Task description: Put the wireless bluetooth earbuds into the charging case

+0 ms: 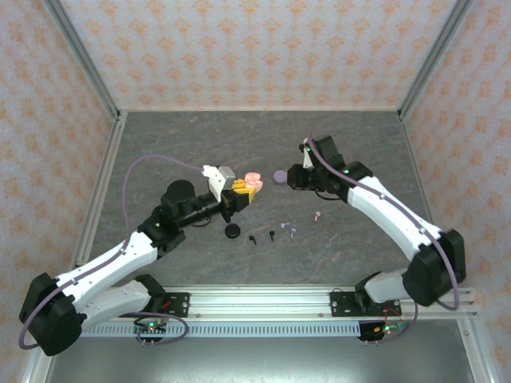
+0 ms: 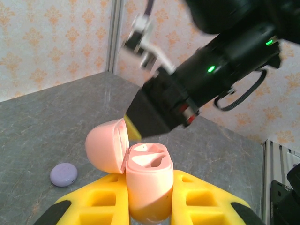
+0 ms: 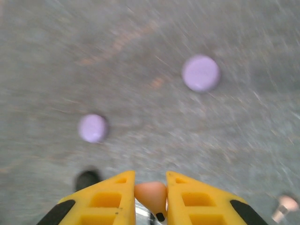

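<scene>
My left gripper (image 1: 242, 191) is shut on the body of a pale pink charging case (image 2: 149, 180) and holds it upright. The case's lid (image 2: 107, 145) is swung open to the left and two empty sockets show. My right gripper (image 3: 151, 187) is shut on a pale pink earbud (image 3: 151, 193) with a dark tip. It hovers just right of the case (image 1: 252, 180) in the top view, where the right gripper (image 1: 287, 177) hangs above the table. Several more tiny earbuds lie loose: black (image 1: 253, 238), black (image 1: 272, 234), lilac, lilac (image 1: 291, 230) and pink (image 1: 318, 215).
A lilac round case (image 1: 279, 177) lies under the right gripper's tip, also in the left wrist view (image 2: 63, 174). A black round case (image 1: 232, 230) sits near the left arm. The blurred right wrist view shows two lilac discs (image 3: 200, 72) (image 3: 93, 127). Patterned walls ring the grey table (image 1: 200, 136).
</scene>
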